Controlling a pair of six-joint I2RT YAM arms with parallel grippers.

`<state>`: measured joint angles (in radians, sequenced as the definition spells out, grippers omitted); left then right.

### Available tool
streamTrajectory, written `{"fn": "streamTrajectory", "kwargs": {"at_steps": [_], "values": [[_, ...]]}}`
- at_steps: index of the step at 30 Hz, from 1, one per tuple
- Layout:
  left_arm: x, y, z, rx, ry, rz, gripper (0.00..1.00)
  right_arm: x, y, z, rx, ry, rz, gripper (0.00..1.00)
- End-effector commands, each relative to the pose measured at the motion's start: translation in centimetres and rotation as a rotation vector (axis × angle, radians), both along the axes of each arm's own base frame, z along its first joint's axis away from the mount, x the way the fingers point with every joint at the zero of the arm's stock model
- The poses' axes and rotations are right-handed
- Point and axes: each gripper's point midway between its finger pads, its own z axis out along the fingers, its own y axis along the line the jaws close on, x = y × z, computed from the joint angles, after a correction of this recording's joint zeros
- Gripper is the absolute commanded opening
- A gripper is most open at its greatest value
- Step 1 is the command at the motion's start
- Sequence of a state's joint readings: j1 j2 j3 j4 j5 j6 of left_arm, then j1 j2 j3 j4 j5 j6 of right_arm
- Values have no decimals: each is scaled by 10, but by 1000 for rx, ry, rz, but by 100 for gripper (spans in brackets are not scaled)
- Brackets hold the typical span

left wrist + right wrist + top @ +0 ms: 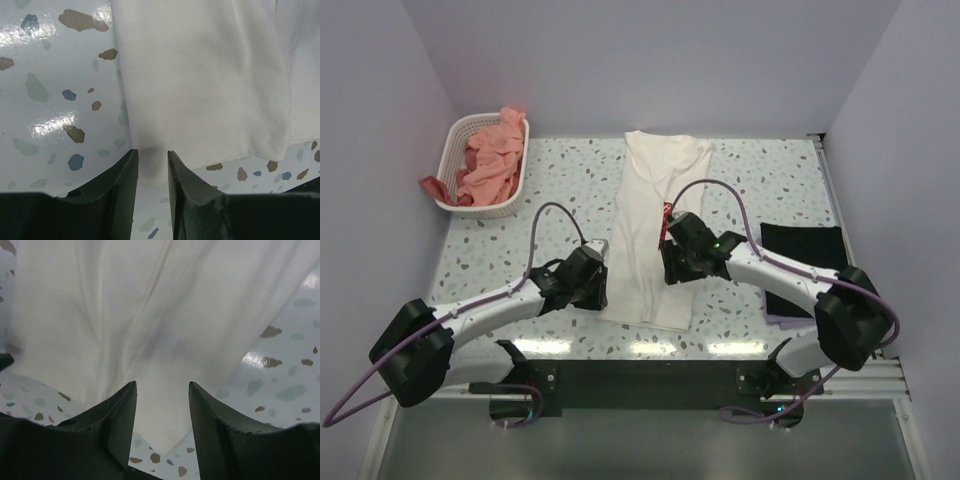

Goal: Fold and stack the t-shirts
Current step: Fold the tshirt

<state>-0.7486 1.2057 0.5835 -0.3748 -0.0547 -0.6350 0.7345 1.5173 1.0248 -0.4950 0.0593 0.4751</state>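
**Both sets of fingers apart at the cream-white tee**

The left fingers stand a narrow gap apart, low over the speckled worktop. The left edge of the cream-white tee reaches into that gap, and the cloth lies flat there, not pinched. The right fingers stand wider apart at the tee's right edge, with wrinkled cloth beneath and between them, and they are not clamped on it either.

The tee lies in the middle of the worktop, folded into a long narrow strip that runs away from the arms. A speck of red print shows just beside the right wrist.

Off to the right, apart from it, a folded black tee rests on a lilac tee, whose near edge peeks out. At the far left, a white basket holds salmon-pink tees, with cloth spilling over its left side.
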Motion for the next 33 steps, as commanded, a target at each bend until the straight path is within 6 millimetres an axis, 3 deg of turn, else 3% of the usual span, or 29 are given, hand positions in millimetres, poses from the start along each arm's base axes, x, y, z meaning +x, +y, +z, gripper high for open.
{"fn": "streamTrajectory", "kwargs": {"at_steps": [1, 5, 14, 33], "values": [[5, -5, 9, 43, -41, -9, 34, -14, -6, 20, 62, -75, -63, 49], [2, -7, 8, 66, -41, -10, 34, -57, -14, 11, 30, -43, -23, 49], [-1, -8, 6, 75, -37, -20, 31, -100, -9, -9, -2, 3, 33, 47], [-15, 2, -18, 132, 6, -18, 28, -113, -9, -42, -71, 31, 40, 46]]}}
